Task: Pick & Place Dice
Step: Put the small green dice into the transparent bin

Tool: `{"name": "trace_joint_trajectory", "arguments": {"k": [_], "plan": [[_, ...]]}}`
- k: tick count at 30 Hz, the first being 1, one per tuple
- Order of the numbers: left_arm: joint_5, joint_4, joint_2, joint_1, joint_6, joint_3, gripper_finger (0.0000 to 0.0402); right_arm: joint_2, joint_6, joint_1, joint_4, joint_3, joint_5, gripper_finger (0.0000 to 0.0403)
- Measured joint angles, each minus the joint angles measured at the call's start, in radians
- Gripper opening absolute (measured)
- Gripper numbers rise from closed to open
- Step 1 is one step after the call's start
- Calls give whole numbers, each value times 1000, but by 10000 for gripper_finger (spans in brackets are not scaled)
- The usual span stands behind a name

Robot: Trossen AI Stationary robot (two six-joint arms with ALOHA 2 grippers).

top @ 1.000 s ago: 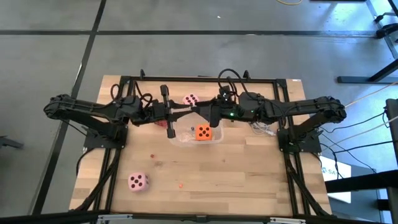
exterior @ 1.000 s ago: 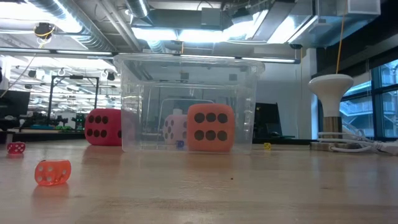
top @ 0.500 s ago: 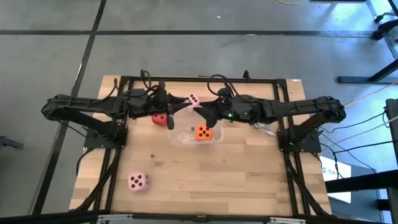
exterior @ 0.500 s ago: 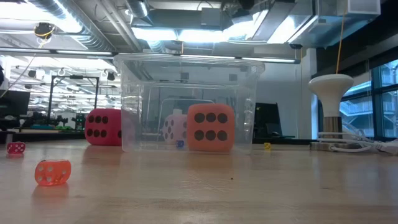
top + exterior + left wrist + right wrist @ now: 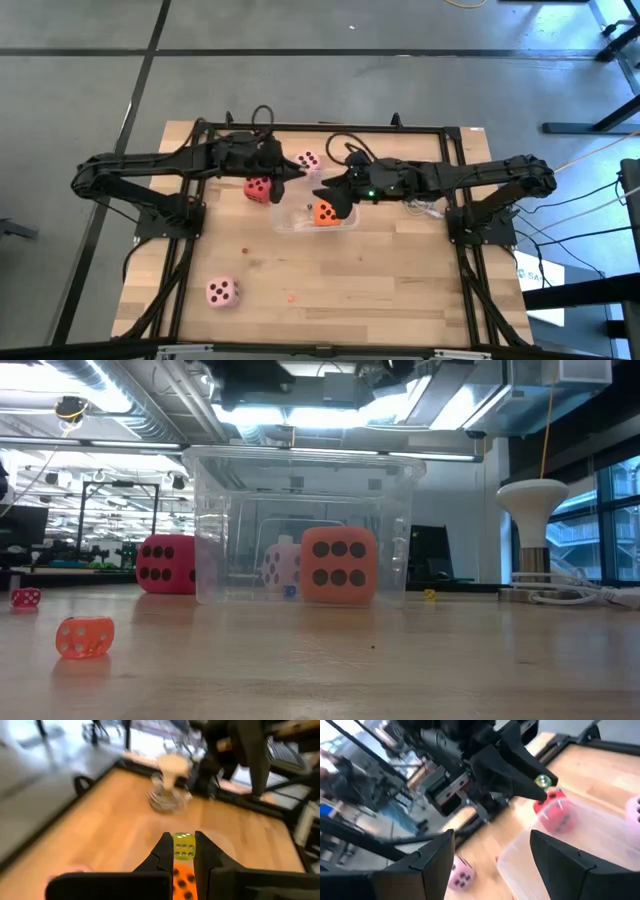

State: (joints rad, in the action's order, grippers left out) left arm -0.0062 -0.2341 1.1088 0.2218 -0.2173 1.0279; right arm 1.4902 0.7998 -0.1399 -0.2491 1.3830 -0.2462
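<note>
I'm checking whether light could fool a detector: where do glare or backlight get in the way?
Low view: ceiling lights glare behind the clear tub; the orange die inside reads plainly. Left wrist view: bright windows wash out the far side; the yellow die in the left gripper is well lit. Right wrist view: the open right gripper faces a bright backdrop. High view: even light.

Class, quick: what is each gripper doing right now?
Left gripper: shut on a small yellow die.
Right gripper: open, holding nothing.
</note>
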Motion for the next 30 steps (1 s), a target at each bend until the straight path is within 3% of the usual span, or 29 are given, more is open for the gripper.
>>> {"name": "trace_joint_trajectory", "arguments": {"k": [9, 15, 20, 30], "plan": [[233, -81, 132, 16, -35, 0, 12, 0, 83, -50, -251, 0, -114, 258], [322, -91, 195, 16, -51, 0, 12, 0, 106, -97, -294, 0, -129, 258], [314, -161, 222, 16, -27, 0, 12, 0, 109, -114, -294, 0, -132, 258], [194, -267, 239, 16, 19, -1, 12, 0, 105, -114, -308, 0, -132, 258]]}}
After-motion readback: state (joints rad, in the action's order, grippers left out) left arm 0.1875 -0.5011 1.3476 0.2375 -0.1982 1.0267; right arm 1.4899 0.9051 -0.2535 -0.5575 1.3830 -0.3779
